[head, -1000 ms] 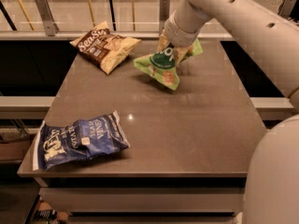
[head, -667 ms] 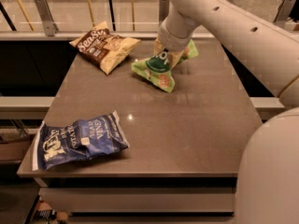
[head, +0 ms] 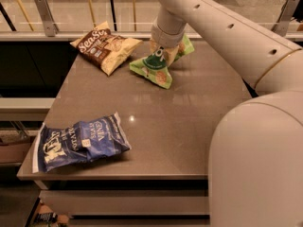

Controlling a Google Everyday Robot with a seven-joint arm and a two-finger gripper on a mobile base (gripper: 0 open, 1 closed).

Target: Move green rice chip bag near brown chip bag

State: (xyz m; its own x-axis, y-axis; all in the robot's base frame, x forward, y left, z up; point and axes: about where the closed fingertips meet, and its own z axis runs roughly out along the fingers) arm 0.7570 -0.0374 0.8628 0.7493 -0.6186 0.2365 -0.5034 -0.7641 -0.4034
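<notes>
One green rice chip bag [head: 156, 66], nearly beside the brown chip bag [head: 105, 46], with the gripper [head: 163, 50] on it at the back of the table [head: 189, 117].

The green bag lies bunched and tilted, its left corner near the brown bag's right edge but not touching, with a strip of tabletop between them. I judge the move largely done: at most a last nudge closer, and the gripper coming clear. The gripper sits on the bag's upper part beneath the arm's [head: 218, 22] wrist, and it still clasps the bag. The brown bag's white script begins "Sea S". The green bag's white letters are mostly covered. The dark blue bag [head: 80, 141], well apart at the near left corner, has white lettering I cannot read.
</notes>
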